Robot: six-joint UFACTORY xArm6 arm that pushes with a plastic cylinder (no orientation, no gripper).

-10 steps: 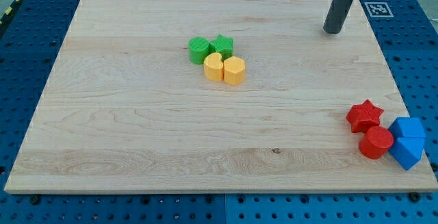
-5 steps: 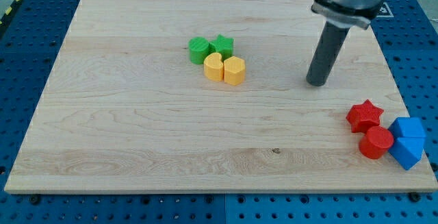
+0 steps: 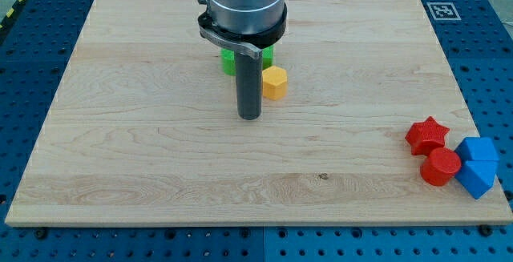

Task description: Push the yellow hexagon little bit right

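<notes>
While the rod blocks part of the cluster, the board (image 3: 120,150) reads as follows, left to right. Green blocks (image 3: 228,62): far centre, mostly hidden behind the arm, shape not clear. My tip (image 3: 250,117): on the wood just in front of the middle of the cluster; the arm has no hand or jaws, only the bare rod, so nothing is spread or pinched. Yellow hexagon (image 3: 275,82): just right of the rod, its left side hidden, so contact cannot be judged. Likely a light, rigid plastic piece that slides easily on smooth wood and may spin if struck off-centre; best met flat on its left face, at mid-height of that side, with a short gentle stroke. Red star (image 3: 426,135), red cylinder (image 3: 440,167) and blue blocks (image 3: 478,166): near right corner, well apart.
</notes>
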